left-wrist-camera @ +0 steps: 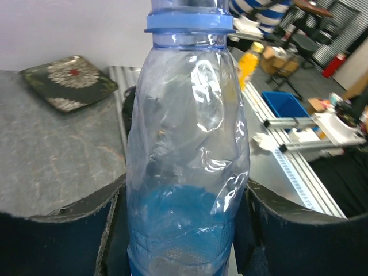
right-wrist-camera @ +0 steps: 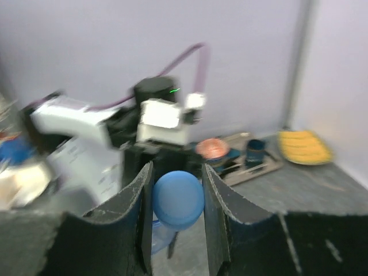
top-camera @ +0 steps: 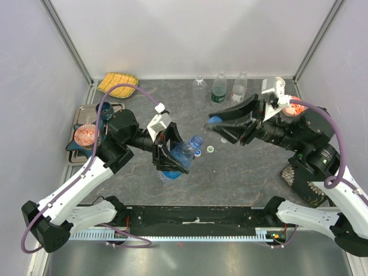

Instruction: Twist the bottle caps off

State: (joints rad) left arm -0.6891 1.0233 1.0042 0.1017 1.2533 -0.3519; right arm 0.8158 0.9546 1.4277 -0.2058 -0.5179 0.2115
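Observation:
My left gripper (top-camera: 172, 163) is shut on the blue-tinted bottle (top-camera: 184, 152) and holds it tilted, with its open neck toward the right; in the left wrist view the bottle (left-wrist-camera: 187, 144) fills the gap between the fingers (left-wrist-camera: 69, 230). My right gripper (top-camera: 215, 122) is shut on the blue cap (top-camera: 214, 120), held off the bottle, up and to the right of its neck. In the right wrist view the cap (right-wrist-camera: 178, 199) sits between the pads. A white-and-blue cap (top-camera: 197, 153) and a white-and-green cap (top-camera: 210, 149) lie on the table. Three clear bottles (top-camera: 218, 87) stand at the back.
A yellow plate (top-camera: 117, 82) lies at the back left. A metal tray (top-camera: 118, 106) at the left holds a pink bowl (top-camera: 86, 135) and a dark cup (top-camera: 106, 109). Another pink bowl (top-camera: 295, 107) and a patterned dark plate (top-camera: 305, 178) are at the right.

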